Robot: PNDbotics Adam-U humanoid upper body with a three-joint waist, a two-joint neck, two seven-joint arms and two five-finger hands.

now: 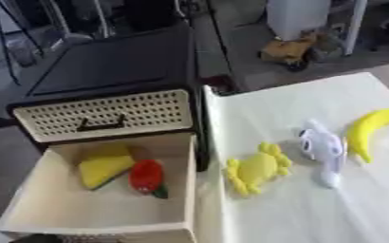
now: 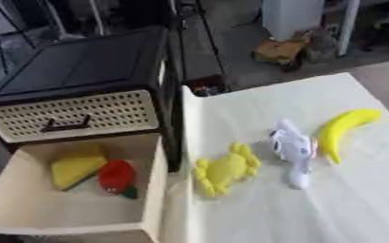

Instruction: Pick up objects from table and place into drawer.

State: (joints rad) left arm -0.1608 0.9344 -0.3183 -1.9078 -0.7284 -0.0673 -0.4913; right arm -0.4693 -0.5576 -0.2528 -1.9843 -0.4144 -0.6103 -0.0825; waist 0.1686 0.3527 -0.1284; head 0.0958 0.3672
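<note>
Only a bit of the left robot hand is showing, at the bottom left, so the fingers cannot be told. Nearest, the open drawer (image 1: 32, 199) is already holding a yellow wedge (image 1: 103, 169) and a red strawberry-like toy (image 1: 146, 176). On the white table (image 1: 314, 218), a yellow crab-like toy (image 1: 256, 168), a white plush (image 1: 324, 149) and, farther right, a banana (image 1: 372, 128) are still waiting. No writing is reading anywhere.

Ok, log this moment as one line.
drawer: open, yellow wedge + red strawberry toy | table: yellow crab toy, white plush, banana | hands: left barely seen, right unseen
</note>
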